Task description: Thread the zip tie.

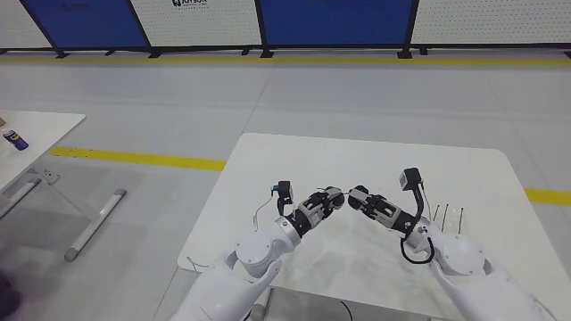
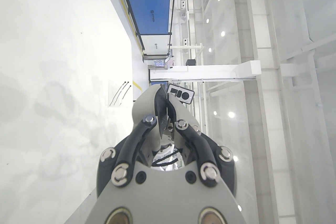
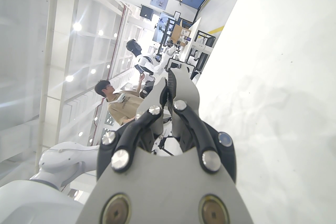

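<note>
1. A white rectangular table (image 1: 375,156) is seen from above, with both arms brought over its near middle.
2. The left gripper (image 1: 333,198), black-linked with pale grey fingers, is held well above the table top and pointed toward the other arm.
3. The right gripper (image 1: 359,196), of the same build, is pointed back at it, so that the two sets of fingertips are placed almost tip to tip, just apart.
4. In the left wrist view the left gripper (image 2: 165,104) is seen with its fingers drawn together and the ribbed black pad (image 2: 160,107) set against the opposite finger. Whether anything thin is pinched there cannot be told.
5. In the right wrist view the right gripper (image 3: 170,84) is likewise drawn closed, with barely a slit left between the fingers. No held object can be made out, and a fine strap between the pads cannot be ruled out.
6. Thin black plastic zip ties (image 1: 449,217) are laid side by side on the table at its right side, near the right forearm and well apart from both grippers.
7. The same zip ties (image 2: 120,93) are seen lying flat, heads toward the far edge.
</note>
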Robot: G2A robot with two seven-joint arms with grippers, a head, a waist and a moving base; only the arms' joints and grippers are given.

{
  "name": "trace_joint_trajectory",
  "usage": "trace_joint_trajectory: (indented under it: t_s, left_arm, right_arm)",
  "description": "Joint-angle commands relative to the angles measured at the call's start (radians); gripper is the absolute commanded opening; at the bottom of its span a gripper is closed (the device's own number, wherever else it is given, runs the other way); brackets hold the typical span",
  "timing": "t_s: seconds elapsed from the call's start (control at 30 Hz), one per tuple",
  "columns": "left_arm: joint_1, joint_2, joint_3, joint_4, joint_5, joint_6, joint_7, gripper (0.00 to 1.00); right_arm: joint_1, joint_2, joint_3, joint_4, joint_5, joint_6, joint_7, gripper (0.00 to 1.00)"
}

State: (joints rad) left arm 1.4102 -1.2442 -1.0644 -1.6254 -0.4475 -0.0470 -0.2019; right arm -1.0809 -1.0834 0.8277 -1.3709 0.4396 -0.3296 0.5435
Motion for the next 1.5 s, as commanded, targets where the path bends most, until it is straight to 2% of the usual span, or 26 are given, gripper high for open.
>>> trace_joint_trajectory:
  t_s: [0.0,0.03,0.07,0.23,0.43,0.57,0.9,1.03,1.23,1.33,1.37,1.47]
  left_arm:
    - [0.002,0.001,-0.002,-0.005,0.002,0.001,-0.001,0.0]
    - [0.004,0.001,-0.003,-0.009,0.004,0.002,-0.002,0.0]
    - [0.006,0.002,-0.005,-0.012,0.005,0.003,-0.003,0.0]
    - [0.014,0.005,-0.027,-0.019,0.002,0.024,-0.001,0.0]
    - [0.043,0.015,-0.06,-0.028,0.07,0.034,0.028,0.0]
    - [0.061,0.02,-0.061,-0.033,0.123,0.058,0.031,0.0]
    - [0.063,0.02,-0.057,-0.035,0.123,0.064,0.027,0.0]
    - [0.062,0.018,-0.048,-0.039,0.145,0.061,0.055,0.0]
    - [0.081,0.018,-0.055,-0.07,0.13,0.047,0.061,0.0]
    - [0.09,0.017,-0.047,-0.084,0.143,0.047,0.089,0.0]
    - [0.091,0.015,-0.044,-0.085,0.139,0.048,0.099,0.0]
    - [0.092,0.015,-0.044,-0.086,0.134,0.048,0.103,0.0]
  right_arm:
    - [-0.004,-0.001,0.005,-0.01,-0.011,0.014,0.002,0.42]
    - [-0.005,0.0,0.01,-0.016,-0.019,0.024,0.005,0.82]
    - [-0.006,0.0,0.013,-0.021,-0.026,0.034,0.01,1.0]
    - [-0.021,0.006,0.052,-0.046,-0.047,0.07,0.019,1.0]
    - [-0.102,0.037,0.18,-0.097,-0.047,0.107,0.017,1.0]
    - [-0.165,0.058,0.259,-0.16,-0.071,0.205,0.011,1.0]
    - [-0.165,0.058,0.259,-0.16,-0.071,0.205,0.011,1.0]
    - [-0.162,0.058,0.257,-0.169,-0.111,0.198,0.028,1.0]
    - [-0.131,0.074,0.278,-0.194,-0.275,0.237,0.166,1.0]
    - [-0.087,0.085,0.285,-0.183,-0.314,0.257,0.353,1.0]
    - [-0.078,0.086,0.293,-0.173,-0.328,0.276,0.34,1.0]
    - [-0.078,0.086,0.293,-0.173,-0.328,0.276,0.34,1.0]
